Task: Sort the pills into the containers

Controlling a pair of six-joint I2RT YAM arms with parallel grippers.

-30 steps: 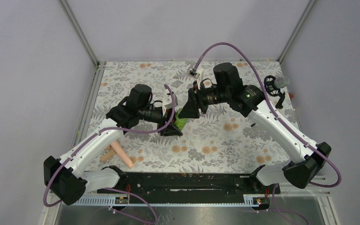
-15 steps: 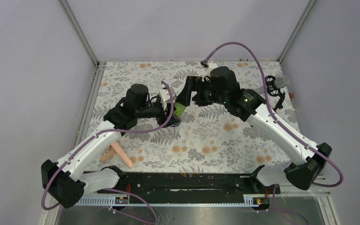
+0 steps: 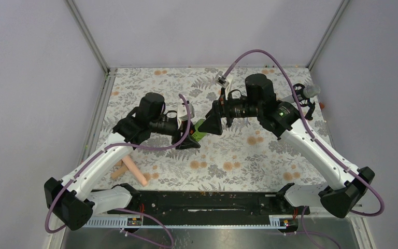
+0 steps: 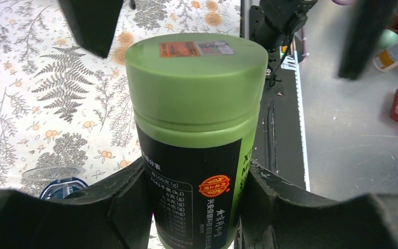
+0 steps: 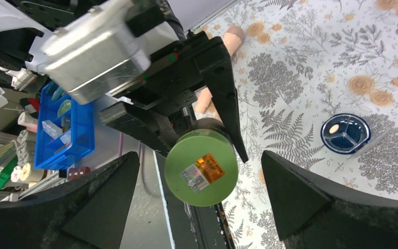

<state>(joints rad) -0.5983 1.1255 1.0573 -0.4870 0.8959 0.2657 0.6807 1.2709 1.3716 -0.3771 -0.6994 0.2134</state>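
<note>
Left hand (image 3: pixel 188 136) pinches bright green cylindrical plastic bottle (image 4: pixel 197 119), cap (image 4: pixel 197 49) on; right hand (image 3: pixel 211 123) spread beside cap; sorting apparently begun.

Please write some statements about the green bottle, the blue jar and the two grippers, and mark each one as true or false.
1. The left gripper holds the green bottle. True.
2. The bottle's lid has been taken off. False: the lid is on the bottle.
3. The right gripper has its jaws shut on the lid. False: the jaws stand open on either side of the lid, with a gap on each side.
4. The dark-blue jar stands on the table, apart from the bottle. True.
</note>
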